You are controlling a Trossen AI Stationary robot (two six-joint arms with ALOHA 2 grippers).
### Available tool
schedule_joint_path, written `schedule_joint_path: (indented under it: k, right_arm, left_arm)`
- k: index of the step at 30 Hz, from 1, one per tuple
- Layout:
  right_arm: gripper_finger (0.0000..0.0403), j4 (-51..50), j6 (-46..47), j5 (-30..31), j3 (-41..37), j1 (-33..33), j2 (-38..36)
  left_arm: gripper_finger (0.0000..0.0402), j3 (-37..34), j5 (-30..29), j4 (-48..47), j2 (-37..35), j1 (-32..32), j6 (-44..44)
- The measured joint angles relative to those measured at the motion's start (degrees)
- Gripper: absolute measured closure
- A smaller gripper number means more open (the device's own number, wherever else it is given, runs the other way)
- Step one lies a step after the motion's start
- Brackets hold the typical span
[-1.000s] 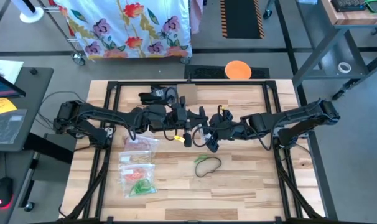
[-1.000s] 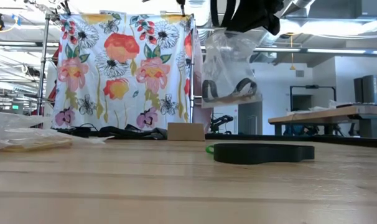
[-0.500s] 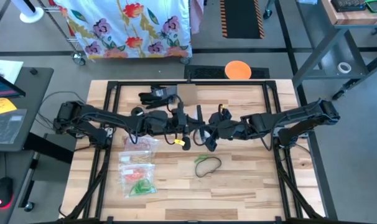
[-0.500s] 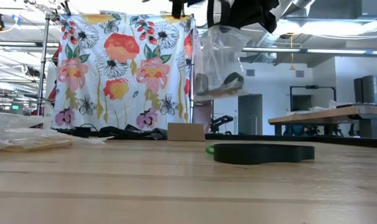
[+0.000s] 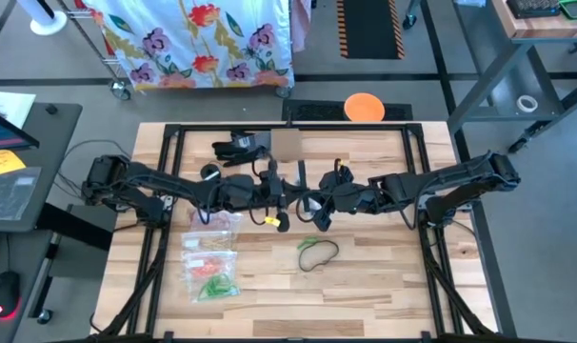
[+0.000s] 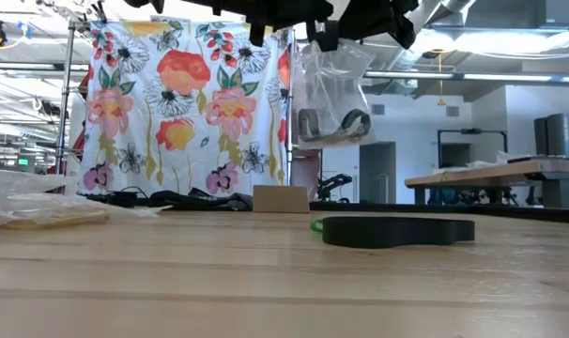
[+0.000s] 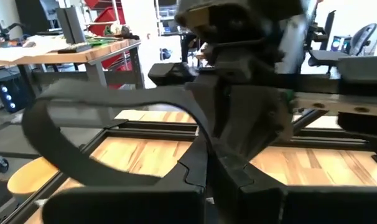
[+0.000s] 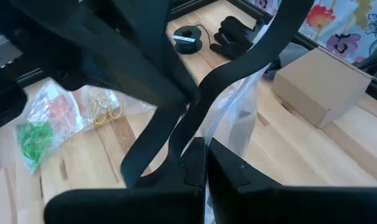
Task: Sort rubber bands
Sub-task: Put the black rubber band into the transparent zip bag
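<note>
Both sets of jaws are pinching shut, the right on a hanging clear bag (image 6: 333, 89) and the left on a dark rubber band, above the table's middle: the left gripper (image 5: 281, 198) and right gripper (image 5: 315, 204) are meeting there. Dark rubber bands (image 6: 333, 122) are sitting in the bag's bottom, below the jaws; more (image 5: 318, 252) are lying loose on the wood beneath. The left gripper's band is probably being brought to the bag, to go in next. The bag's mouth is hiding behind the fingers.

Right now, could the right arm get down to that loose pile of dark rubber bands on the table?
Probably not yet. The right gripper is shut on the clear bag, holding it up alone. The dark bands lie just below it, nothing between, once it lets go.
</note>
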Motion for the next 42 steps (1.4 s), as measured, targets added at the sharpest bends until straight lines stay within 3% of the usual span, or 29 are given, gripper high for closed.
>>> schedule_joint_path:
  k: [21,29,42]
  right_arm:
    - [0.0403,1.6,1.5,0.8,0.0,1.2,-4.4]
    - [0.0403,2.1,-0.1,-1.9,-0.2,2.1,-4.0]
    - [0.0403,0.9,-3.1,-1.5,-0.2,2.4,-3.1]
  left_arm:
    - [0.0401,0.0,-2.7,1.0,0.0,-1.0,5.1]
    - [0.0402,0.0,-2.7,1.0,0.0,-0.7,4.4]
    - [0.0401,0.6,-1.7,-1.5,0.0,-0.9,0.7]
